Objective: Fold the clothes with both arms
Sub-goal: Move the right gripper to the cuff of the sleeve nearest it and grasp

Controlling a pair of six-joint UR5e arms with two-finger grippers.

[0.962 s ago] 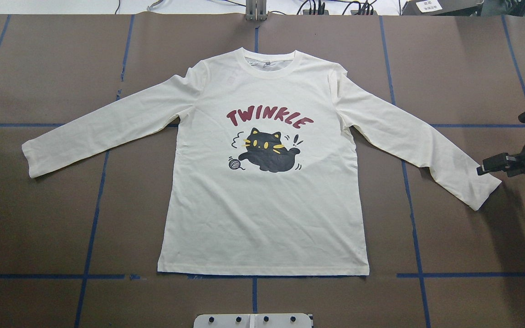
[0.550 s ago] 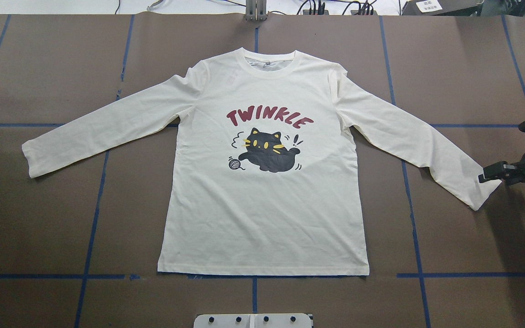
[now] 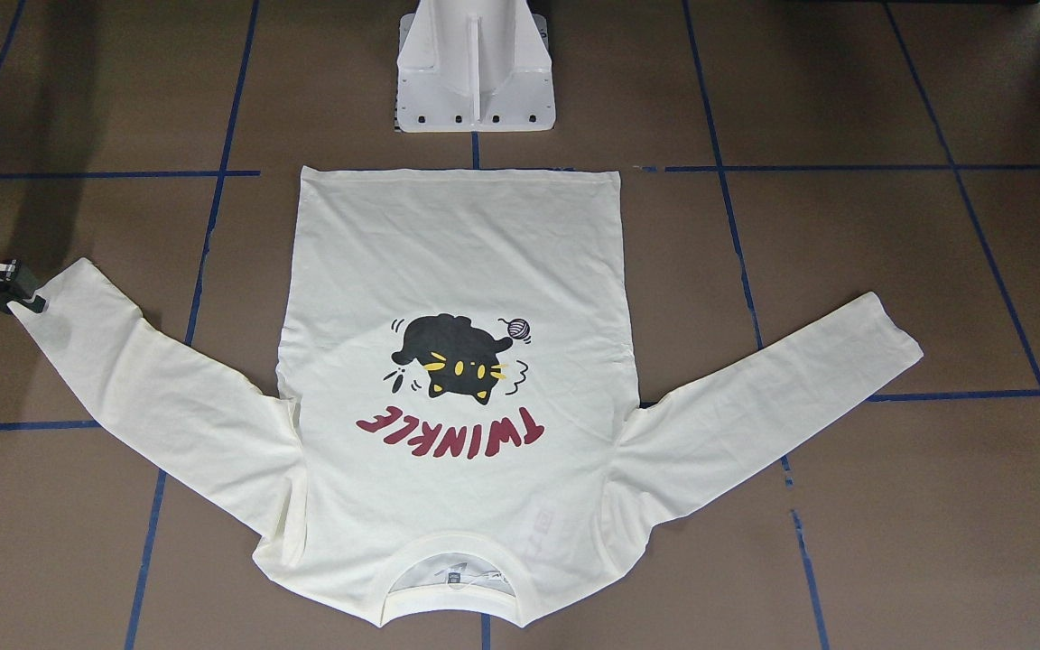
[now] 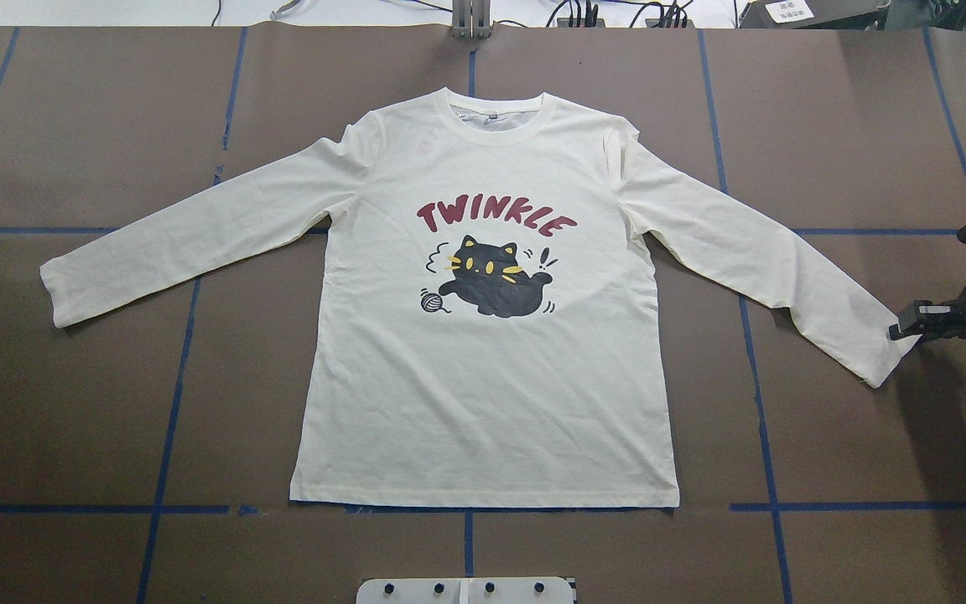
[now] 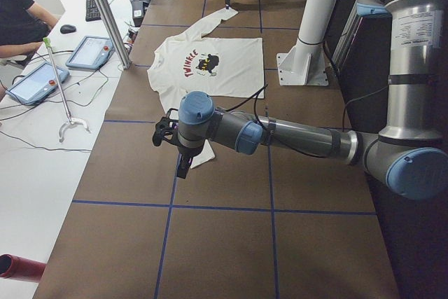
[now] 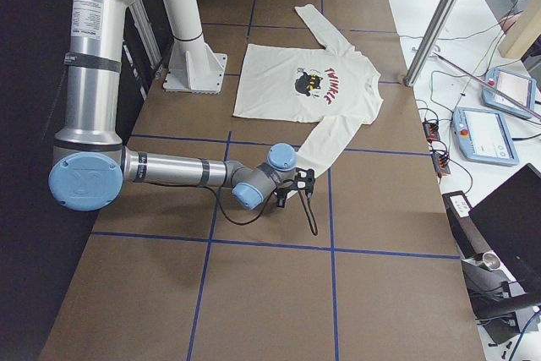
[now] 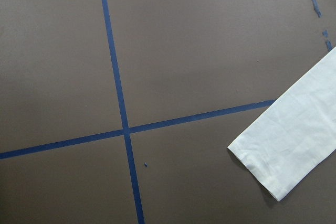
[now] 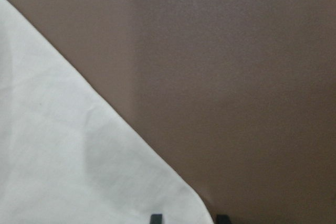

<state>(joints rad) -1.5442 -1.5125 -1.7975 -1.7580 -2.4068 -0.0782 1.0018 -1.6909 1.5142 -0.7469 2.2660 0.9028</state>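
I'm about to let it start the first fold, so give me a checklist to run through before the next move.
1. T-shirt flat, print up: ok.
2. Right gripper at the right cuff: ok, its fingertips straddle the cuff corner.
3. Right gripper closed on cloth: not ok, jaws apart.
4. Left cuff flat and unfolded: ok.
5. Left gripper open or shut: cannot tell, seen only from the side.
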